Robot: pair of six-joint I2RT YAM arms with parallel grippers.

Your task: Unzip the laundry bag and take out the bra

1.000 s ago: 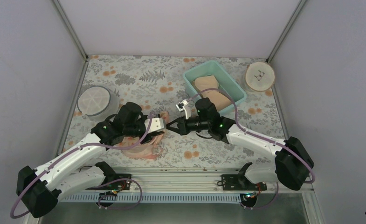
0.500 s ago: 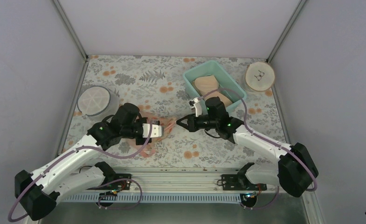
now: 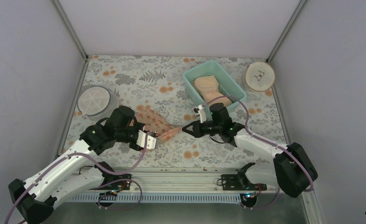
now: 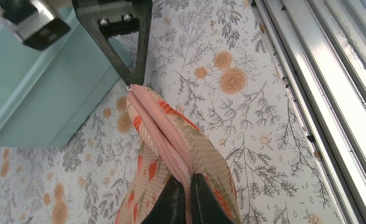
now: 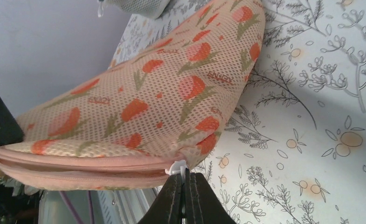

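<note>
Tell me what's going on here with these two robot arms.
Both arms hold the laundry bag stretched between them. The left gripper pinches its zippered rim, and the right gripper is shut on the white zipper pull. The zipper between them looks closed, and the bra is not visible.

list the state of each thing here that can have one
laundry bag, held stretched between both grippers, zipper closed where it shows
zipper pull, pinched by the right gripper
left gripper, shut on the laundry bag's zipped rim
right gripper, shut on the zipper pull
teal bin, open-topped, holding a pale beige bra
white drum, on the table, apart from both arms
</note>
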